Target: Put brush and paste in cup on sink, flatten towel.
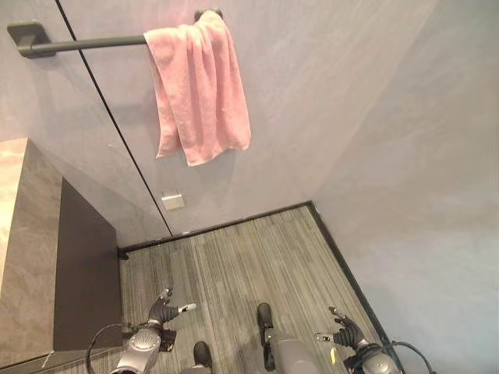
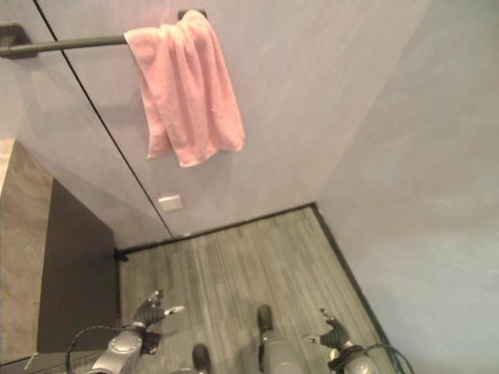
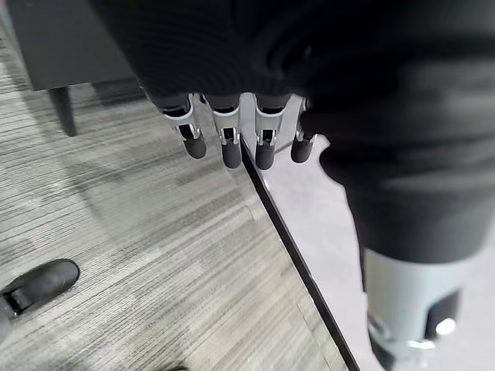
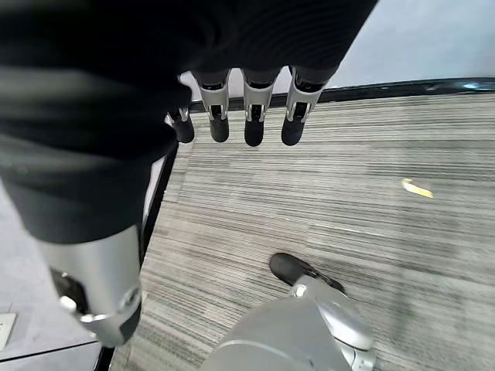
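Observation:
A pink towel (image 1: 199, 86) hangs bunched in folds near the right end of a dark wall rail (image 1: 86, 43), high on the wall ahead. My left hand (image 1: 162, 313) hangs low over the grey floor at the lower left, fingers (image 3: 224, 143) straight and holding nothing. Low at the lower right is my right hand (image 1: 348, 336), also open, its fingers (image 4: 251, 116) straight and empty. Both hands are far below the towel.
A grey stone counter (image 1: 23, 234) with a dark cabinet side (image 1: 86, 265) stands at the left. A white outlet plate (image 1: 172, 201) sits low on the wall. The walls meet in a corner at the right (image 1: 312, 204). A small yellow scrap (image 4: 416, 188) lies on the floor.

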{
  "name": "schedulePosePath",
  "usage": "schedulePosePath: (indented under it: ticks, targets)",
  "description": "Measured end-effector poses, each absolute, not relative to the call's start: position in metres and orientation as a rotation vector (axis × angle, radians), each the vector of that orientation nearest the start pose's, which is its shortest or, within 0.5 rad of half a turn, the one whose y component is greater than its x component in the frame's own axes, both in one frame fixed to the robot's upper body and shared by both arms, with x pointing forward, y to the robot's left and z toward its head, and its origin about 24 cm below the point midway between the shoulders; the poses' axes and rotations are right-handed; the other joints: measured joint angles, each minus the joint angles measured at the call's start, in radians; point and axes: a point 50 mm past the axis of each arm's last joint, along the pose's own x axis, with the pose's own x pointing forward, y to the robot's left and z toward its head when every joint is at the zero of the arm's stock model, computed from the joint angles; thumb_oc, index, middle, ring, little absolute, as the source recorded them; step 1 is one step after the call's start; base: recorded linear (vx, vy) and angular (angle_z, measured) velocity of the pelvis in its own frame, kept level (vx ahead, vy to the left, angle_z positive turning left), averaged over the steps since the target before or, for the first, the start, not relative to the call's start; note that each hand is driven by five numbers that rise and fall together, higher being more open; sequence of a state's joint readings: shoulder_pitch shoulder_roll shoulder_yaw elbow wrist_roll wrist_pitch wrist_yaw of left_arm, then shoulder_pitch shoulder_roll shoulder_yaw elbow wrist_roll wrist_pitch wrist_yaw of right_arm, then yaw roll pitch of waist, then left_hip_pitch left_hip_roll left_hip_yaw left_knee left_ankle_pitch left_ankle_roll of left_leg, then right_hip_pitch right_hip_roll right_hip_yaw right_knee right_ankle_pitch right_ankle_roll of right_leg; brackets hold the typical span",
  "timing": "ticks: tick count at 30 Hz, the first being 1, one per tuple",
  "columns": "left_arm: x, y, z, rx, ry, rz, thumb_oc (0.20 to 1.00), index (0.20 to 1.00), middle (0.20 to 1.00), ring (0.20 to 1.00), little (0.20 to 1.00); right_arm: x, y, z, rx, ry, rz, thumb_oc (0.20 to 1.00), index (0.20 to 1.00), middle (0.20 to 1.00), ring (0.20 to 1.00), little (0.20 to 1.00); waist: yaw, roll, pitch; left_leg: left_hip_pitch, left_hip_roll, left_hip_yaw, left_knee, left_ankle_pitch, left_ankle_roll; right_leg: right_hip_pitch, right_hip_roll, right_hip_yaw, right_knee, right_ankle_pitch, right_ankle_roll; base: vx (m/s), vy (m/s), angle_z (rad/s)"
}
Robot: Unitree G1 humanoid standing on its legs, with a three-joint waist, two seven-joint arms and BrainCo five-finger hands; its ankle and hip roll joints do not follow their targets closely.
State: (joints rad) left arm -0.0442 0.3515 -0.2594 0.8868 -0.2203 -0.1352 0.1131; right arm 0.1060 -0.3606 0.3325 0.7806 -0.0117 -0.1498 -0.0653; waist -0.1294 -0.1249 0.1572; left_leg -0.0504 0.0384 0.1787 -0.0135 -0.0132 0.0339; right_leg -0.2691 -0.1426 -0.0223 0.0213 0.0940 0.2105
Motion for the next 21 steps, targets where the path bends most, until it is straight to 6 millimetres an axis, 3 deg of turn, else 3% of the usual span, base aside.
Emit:
schedulePosePath:
  ticks: [1,3,4,5,8,11,16,21]
  targets:
    - [0.184,0.237,-0.107,0.28,0.718,0.095,1.0,1.0,1.0,1.0,1.0,0.138,-0.222,-0.123,-0.467,0.786,0.144,1.0,1.0,1.0,1.0,1.0,-0.001,0.003,0.01,0.01,0.007,-0.014,0.006,0.004,-0.019,0.003,0.013,-0.012,0.005,0.025,-0.017,0.24,-0.12,0.78]
    - [0.18,0.234,-0.11,0.271,0.729,0.092,1.0,1.0,1.0,1.0,1.0,0.146,-0.226,-0.121,-0.476,0.776,0.13,1.0,1.0,1.0,1.0,1.0,0.002,0.024,0.021,0.011,0.024,-0.004,0.103,-0.023,-0.034,0.027,0.043,-0.014,0.009,0.021,-0.024,0.19,-0.101,0.34]
    - [0.178,0.231,-0.112,0.258,0.736,0.091,1.0,1.0,1.0,1.0,1.0,0.146,-0.231,-0.12,-0.488,0.777,0.122,1.0,1.0,1.0,1.0,1.0,-0.004,0.055,0.019,0.034,0.046,-0.006,0.074,-0.057,-0.035,0.051,0.071,-0.046,0.006,0.022,-0.029,0.22,-0.115,0.29]
    - [0.182,0.229,-0.11,0.256,0.723,0.088,1.0,1.0,1.0,1.0,1.0,0.146,-0.233,-0.119,-0.489,0.78,0.113,1.0,1.0,1.0,1.0,1.0,-0.008,0.063,0.018,0.05,0.058,-0.012,0.051,-0.059,-0.054,0.057,0.082,-0.058,0.01,0.022,-0.05,0.3,-0.173,0.3]
    - [0.185,0.223,-0.11,0.238,0.715,0.079,1.0,1.0,1.0,1.0,1.0,0.149,-0.242,-0.116,-0.512,0.777,0.097,1.0,1.0,1.0,1.0,1.0,0.001,0.088,0.004,0.078,0.097,-0.039,0.001,-0.055,-0.06,0.064,0.126,-0.081,0.025,0.005,-0.104,0.25,-0.165,0.08]
    - [0.184,0.219,-0.112,0.235,0.721,0.063,1.0,1.0,1.0,1.0,1.0,0.147,-0.248,-0.113,-0.53,0.773,0.096,1.0,1.0,1.0,1.0,1.0,-0.006,0.107,-0.006,0.064,0.118,-0.088,-0.005,-0.058,-0.057,0.063,0.135,-0.12,0.035,-0.01,-0.136,0.12,-0.089,0.3]
    - [0.182,0.216,-0.113,0.246,0.729,0.039,1.0,1.0,1.0,1.0,1.0,0.151,-0.255,-0.109,-0.545,0.76,0.081,1.0,1.0,1.0,1.0,1.0,-0.014,0.121,-0.014,0.069,0.146,-0.101,-0.024,-0.055,-0.057,0.058,0.162,-0.151,0.069,-0.052,-0.193,0.15,-0.114,0.2]
    - [0.186,0.216,-0.111,0.254,0.717,0.03,1.0,1.0,1.0,1.0,1.0,0.147,-0.258,-0.11,-0.552,0.776,0.079,1.0,1.0,1.0,1.0,1.0,-0.02,0.125,-0.014,0.066,0.144,-0.112,0.011,-0.035,-0.081,0.057,0.157,-0.169,0.133,-0.114,-0.199,0.1,-0.09,0.17]
